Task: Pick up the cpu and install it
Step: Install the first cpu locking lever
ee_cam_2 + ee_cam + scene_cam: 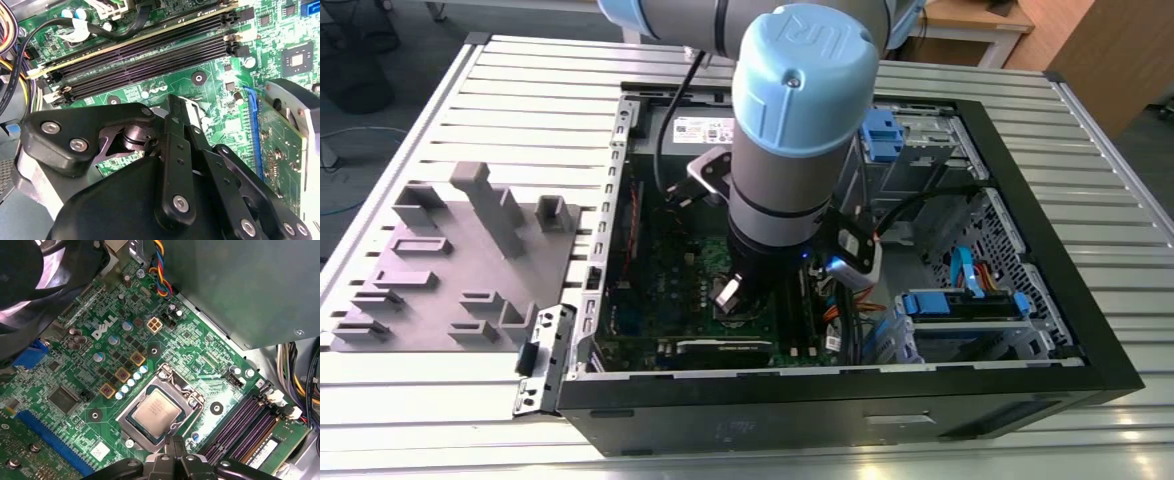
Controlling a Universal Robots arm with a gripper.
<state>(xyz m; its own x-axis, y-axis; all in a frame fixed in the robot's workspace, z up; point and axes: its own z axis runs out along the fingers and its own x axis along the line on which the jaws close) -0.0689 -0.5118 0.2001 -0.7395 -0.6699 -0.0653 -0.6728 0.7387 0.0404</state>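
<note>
Your gripper [172, 452] hangs inside the open computer case [1067, 330], low over the green motherboard [100, 365], which puts it right at the socket [162, 412]. The cpu [157, 410] lies flat inside the socket frame, just beyond the fingertips and apart from them, so it looks already seated. The jaws appear drawn nearly together with nothing between them. The cpu is a small square chip with a dull silvery top and a pale rim.
</note>
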